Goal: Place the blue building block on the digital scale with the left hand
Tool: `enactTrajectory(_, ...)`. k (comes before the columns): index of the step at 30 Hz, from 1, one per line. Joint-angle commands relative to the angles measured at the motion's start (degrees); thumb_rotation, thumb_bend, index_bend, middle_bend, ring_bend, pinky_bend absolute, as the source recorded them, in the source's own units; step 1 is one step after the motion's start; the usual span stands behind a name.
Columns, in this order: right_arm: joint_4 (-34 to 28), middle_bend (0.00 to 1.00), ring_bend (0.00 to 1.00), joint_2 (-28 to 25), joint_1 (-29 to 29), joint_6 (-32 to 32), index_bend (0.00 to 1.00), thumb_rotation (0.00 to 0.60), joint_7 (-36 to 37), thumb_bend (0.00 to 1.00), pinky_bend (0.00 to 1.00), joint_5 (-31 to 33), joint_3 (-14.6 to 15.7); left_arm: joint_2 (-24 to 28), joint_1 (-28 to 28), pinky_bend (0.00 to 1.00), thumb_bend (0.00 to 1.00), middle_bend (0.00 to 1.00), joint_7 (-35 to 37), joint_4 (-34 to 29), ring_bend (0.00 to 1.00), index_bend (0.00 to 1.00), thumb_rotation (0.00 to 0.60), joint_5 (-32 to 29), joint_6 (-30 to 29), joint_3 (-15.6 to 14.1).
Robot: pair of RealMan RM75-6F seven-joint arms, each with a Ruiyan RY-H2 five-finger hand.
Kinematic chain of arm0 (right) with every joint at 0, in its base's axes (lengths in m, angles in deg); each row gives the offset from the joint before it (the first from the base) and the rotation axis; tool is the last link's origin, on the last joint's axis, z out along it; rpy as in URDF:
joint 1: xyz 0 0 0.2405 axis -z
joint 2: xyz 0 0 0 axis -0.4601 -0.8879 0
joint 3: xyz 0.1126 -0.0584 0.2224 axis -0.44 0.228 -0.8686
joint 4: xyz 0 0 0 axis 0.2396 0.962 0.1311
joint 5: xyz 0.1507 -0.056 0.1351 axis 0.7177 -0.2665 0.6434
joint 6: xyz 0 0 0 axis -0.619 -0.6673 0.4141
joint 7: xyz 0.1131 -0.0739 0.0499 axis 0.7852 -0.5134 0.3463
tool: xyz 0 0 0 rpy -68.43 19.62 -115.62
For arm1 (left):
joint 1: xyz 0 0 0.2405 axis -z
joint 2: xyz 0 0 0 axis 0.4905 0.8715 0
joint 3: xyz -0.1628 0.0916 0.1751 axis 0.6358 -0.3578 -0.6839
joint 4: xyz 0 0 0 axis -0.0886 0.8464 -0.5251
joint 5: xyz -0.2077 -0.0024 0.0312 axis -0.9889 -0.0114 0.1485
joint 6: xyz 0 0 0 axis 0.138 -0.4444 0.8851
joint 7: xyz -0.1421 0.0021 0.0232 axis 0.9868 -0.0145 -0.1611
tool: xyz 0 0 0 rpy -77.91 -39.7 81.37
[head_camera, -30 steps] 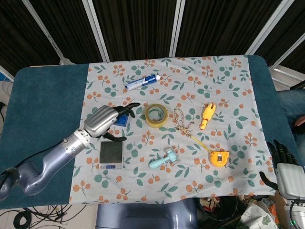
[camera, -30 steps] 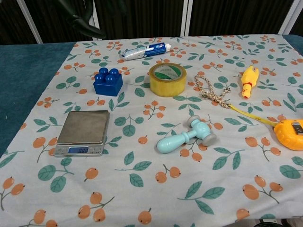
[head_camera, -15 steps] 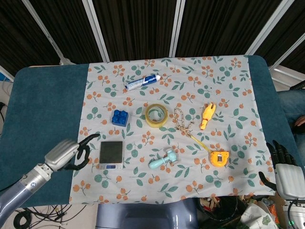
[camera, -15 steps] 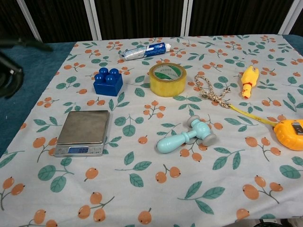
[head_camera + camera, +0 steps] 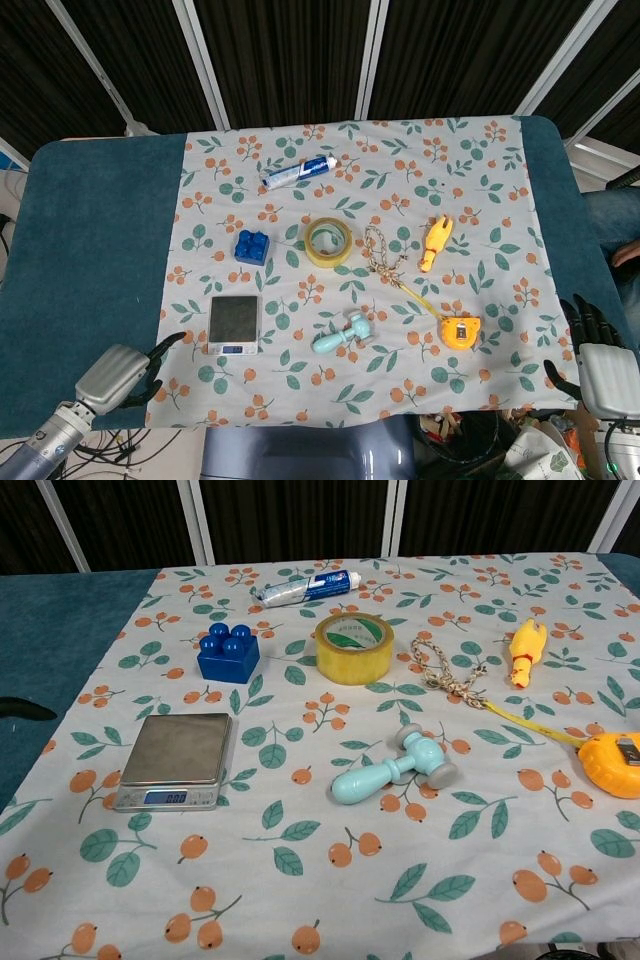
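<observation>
The left hand point(image 5: 118, 376) hung empty at the table's near edge, fingers spread, touching nothing, well short of the digital scale point(image 5: 233, 323). The blue building block point(image 5: 252, 246) sat on the cloth just beyond the scale, beside the tape roll point(image 5: 329, 241).

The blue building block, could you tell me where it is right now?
The blue building block lies on the floral cloth left of centre, left of the tape roll, behind the digital scale.

A teal table point(image 5: 90, 240) carries a leaf-and-berry printed cloth point(image 5: 480, 190).
</observation>
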Motion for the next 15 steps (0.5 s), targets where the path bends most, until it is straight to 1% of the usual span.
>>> enactTrajectory(1,-0.06,0.0,0.06,-0.06,0.04,-0.03,0.0,0.6,0.07,0.22,0.18,0.0,0.0,-2.24,-0.36,0.8,0.47,0.67,-2.32,0.63,0.7,0.06,0.6,-2.02,2.3,0.01)
enactTrajectory(7,-0.08,0.0,0.06,-0.26,0.18,-0.21,0.0,0.6,0.47,0.22,0.18,0.13,-0.1,-4.83,-0.51,0.8,0.47,0.67,-5.56,1.74,0.7,0.07,0.6,-4.29,4.42,0.44)
enactTrajectory(15,-0.07,0.0,0.06,-0.32,0.15,-0.16,0.0,0.6,0.63,0.22,0.18,0.07,-0.11,-7.16,-0.02,0.8,0.47,0.66,-5.47,3.08,0.7,0.07,0.6,-5.58,6.52,0.9)
